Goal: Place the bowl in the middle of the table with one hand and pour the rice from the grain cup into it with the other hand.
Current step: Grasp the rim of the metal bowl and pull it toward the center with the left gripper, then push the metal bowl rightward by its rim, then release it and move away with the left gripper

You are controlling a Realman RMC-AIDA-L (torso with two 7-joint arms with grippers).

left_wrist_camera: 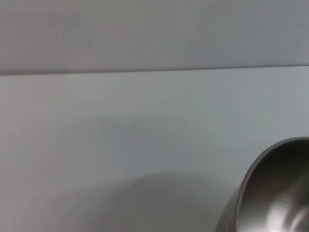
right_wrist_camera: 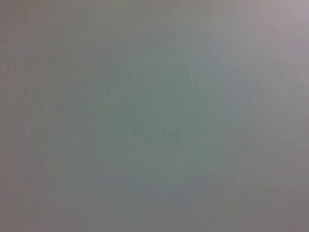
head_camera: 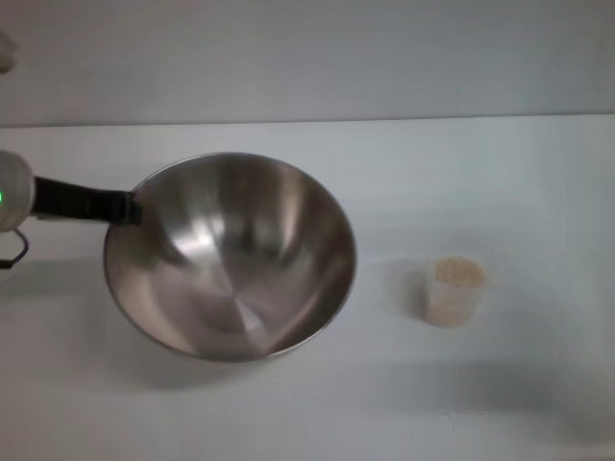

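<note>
The steel bowl is left of the table's middle in the head view, tilted, with a shadow under it. My left gripper reaches in from the left and is shut on the bowl's left rim. Part of the bowl's rim also shows in the left wrist view. The grain cup stands upright on the white table to the right of the bowl, apart from it, and is full of rice. My right gripper is out of view; the right wrist view shows only a plain grey surface.
The table's far edge meets a plain wall behind it. White tabletop lies around the bowl and between the bowl and the cup.
</note>
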